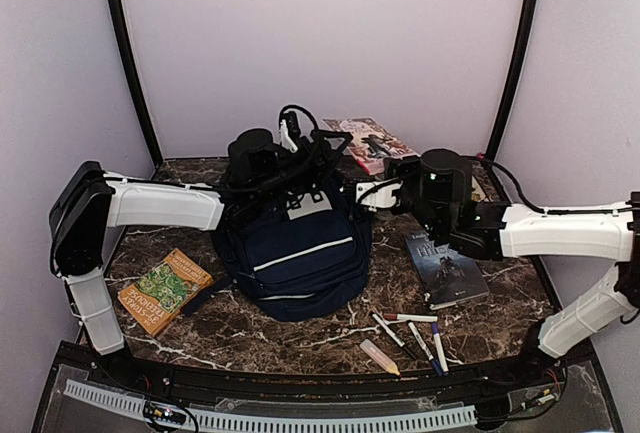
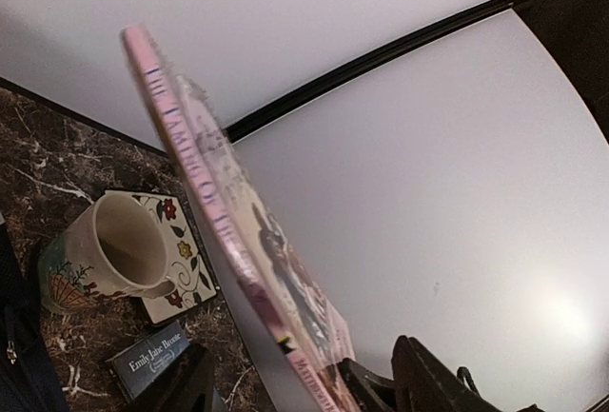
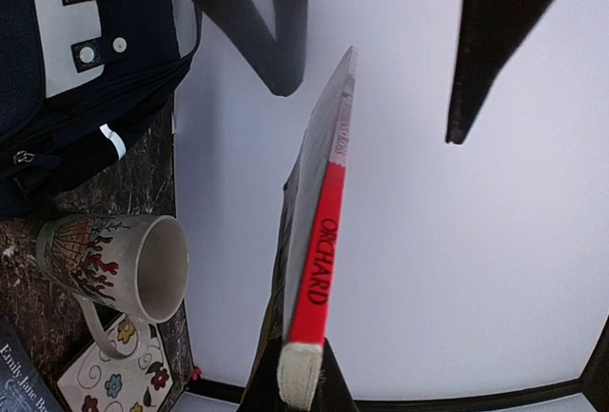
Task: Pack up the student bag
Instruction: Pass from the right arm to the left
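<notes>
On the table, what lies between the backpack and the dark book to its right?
Only bare marble shows between the student bag and the dark book in the top external view; the markers lie nearer the front edge.

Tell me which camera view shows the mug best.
The right wrist view: the mug stands upright beside a floral coaster, its pattern, handle and mouth all showing. The left wrist view also shows the mug, whole and just left of the pink book. The top external view hides it behind the arms.

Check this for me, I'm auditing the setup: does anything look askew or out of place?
Nothing looks spilled or damaged. One oddity: the pink-spined book hangs tilted in mid-air, pinched at one end by the right gripper, not lying flat on the table.
</notes>
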### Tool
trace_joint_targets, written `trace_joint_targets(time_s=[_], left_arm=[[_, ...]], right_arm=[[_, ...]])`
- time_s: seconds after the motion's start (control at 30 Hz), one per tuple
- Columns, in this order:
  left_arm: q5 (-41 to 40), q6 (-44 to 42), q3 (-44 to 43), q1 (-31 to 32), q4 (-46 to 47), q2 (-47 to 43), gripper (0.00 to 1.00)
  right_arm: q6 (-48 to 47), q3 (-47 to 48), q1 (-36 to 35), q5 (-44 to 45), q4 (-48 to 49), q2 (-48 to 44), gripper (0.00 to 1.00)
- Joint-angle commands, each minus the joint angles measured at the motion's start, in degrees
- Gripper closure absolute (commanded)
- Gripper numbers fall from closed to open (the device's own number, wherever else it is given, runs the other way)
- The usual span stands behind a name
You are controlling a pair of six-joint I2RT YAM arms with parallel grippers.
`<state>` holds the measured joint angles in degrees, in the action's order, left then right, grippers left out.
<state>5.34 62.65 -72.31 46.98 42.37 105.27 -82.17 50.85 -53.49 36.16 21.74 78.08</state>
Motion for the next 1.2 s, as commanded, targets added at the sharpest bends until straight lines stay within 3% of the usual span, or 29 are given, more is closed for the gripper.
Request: trace_joint_targets(time_s=[0.0, 0.47, 0.57, 0.67, 0.73, 0.8, 0.87, 0.97, 1.07, 1.17], left_arm=[[-1.0, 3.0, 3.2, -0.4, 8.9, -2.2, 0.31], [0.1, 7.9, -3.1, -1.1, 2.5, 3.1, 0.32], [0.5, 7.6, -4.6, -1.2, 2.0, 3.7, 0.42], [0.5, 7.2, -4.6, -1.3, 2.2, 3.5, 0.68], [0.2, 7.1, -3.7, -1.4, 2.2, 2.9, 0.79], [-0.3, 7.0, -2.9, -1.9, 1.4, 2.0, 0.88], [-0.6, 6.2, -2.4, -2.6, 0.1, 1.1, 0.93], [-0.4, 4.5, -1.0, -4.2, -2.9, -1.2, 1.0], [2.3, 0.3, 1.7, -6.6, -5.9, -4.5, 1.0], [6.7, -5.2, 5.7, -9.4, -9.5, -8.5, 1.0]], right_arm=[[6.3, 4.4, -0.5, 2.6, -3.4, 2.2, 1.0], [1.2, -0.6, -2.5, 2.1, 3.1, 1.7, 1.0], [0.5, -1.3, -3.3, 1.8, 3.0, 1.5, 1.0], [1.5, -1.7, -3.6, 1.7, 2.0, 1.7, 1.0], [3.4, -1.0, -3.6, 2.1, -0.4, 2.0, 0.76], [6.5, 0.2, -3.6, 1.8, -4.4, 1.9, 0.39], [10.4, 1.6, -3.4, 0.7, -9.7, 1.7, 0.17], [17.9, 3.5, -2.5, -2.7, -20.1, 1.3, 0.05], [28.2, 5.7, 0.8, -9.6, -28.9, -0.1, 0.01], [39.8, 12.2, 8.6, -25.0, -41.5, -0.5, 0.0]])
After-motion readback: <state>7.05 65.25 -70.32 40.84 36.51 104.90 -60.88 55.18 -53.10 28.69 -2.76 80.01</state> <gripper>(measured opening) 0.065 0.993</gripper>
